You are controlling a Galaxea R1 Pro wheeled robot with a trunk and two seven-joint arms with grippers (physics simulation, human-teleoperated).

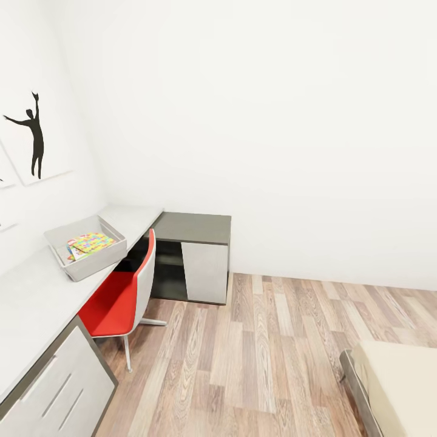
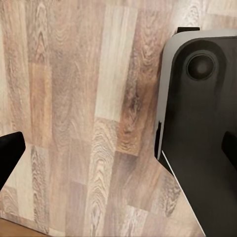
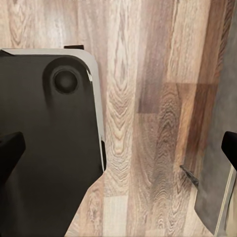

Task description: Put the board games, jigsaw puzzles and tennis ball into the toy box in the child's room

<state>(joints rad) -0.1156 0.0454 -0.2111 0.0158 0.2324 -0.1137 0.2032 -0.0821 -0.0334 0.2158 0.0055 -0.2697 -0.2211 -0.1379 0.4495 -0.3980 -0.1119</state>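
Note:
In the head view the toy box [image 1: 100,262], a light grey bin, stands on the table [image 1: 30,297] by the left wall. A jigsaw puzzle [image 1: 92,242] of yellow, pink, green and blue pieces lies inside it, and a pale printed edge pokes out beneath; what that is I cannot tell. One bare corner of the beige bed [image 1: 400,382] shows at the lower right. The board games and the tennis ball are out of view. Both wrist views look down at the floor: my left gripper [image 2: 118,150] and right gripper [image 3: 118,148] are open and empty.
A red and white chair [image 1: 121,297] is tucked under the table beside the toy box. The lower dark grey desk section [image 1: 194,227] fills the corner. Wood-plank floor [image 1: 261,358] lies open between table and bed. My dark base [image 2: 202,133] shows under both grippers.

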